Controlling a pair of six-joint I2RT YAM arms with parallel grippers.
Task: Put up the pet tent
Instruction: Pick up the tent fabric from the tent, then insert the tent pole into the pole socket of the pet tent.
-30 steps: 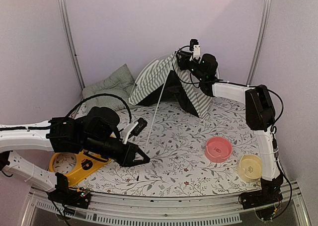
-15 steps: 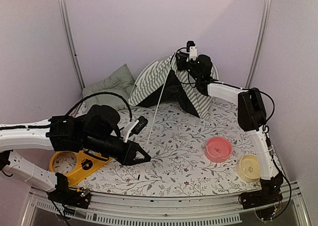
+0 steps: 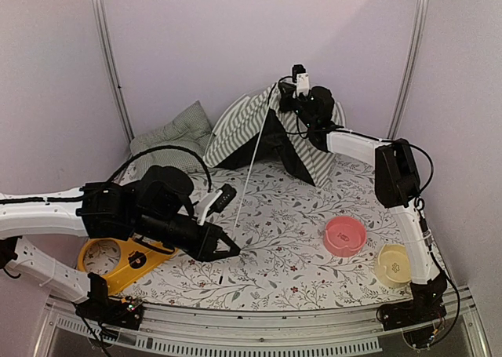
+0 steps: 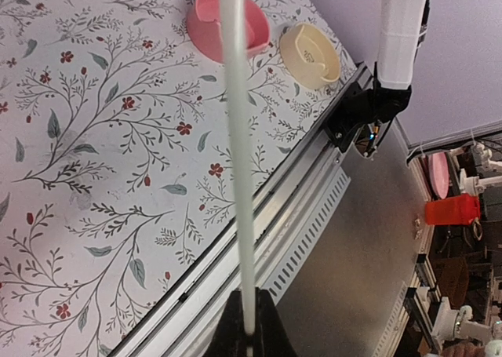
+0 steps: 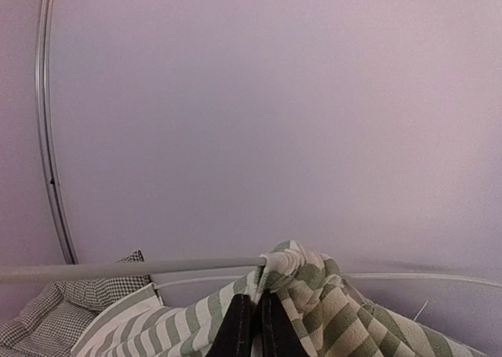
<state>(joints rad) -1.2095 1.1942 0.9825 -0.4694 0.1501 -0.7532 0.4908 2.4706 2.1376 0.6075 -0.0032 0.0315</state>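
Two slopes of green and white striped cloth formed the tent [image 3: 239,125], which stood half raised at the far side of the table [image 3: 282,255], with a dark opening in front. My right gripper [image 5: 252,319] was almost fully closed on the cloth at the peak. My left gripper [image 4: 249,327] was closed tight on the thin white pole [image 4: 235,137], which leaned up to that peak.

Left arm [image 3: 47,214]: enters from the left edge, forearm near level, wrist angled down to the right.
Left gripper [image 4: 249,335]: jaws closed on a pole [image 4: 235,137] of the pet tent [image 5: 329,310].
Right arm [image 3: 357,145]: extended far, elbow raised.
Right gripper [image 5: 251,326]: jaws together, pinching the pet tent's striped fabric.
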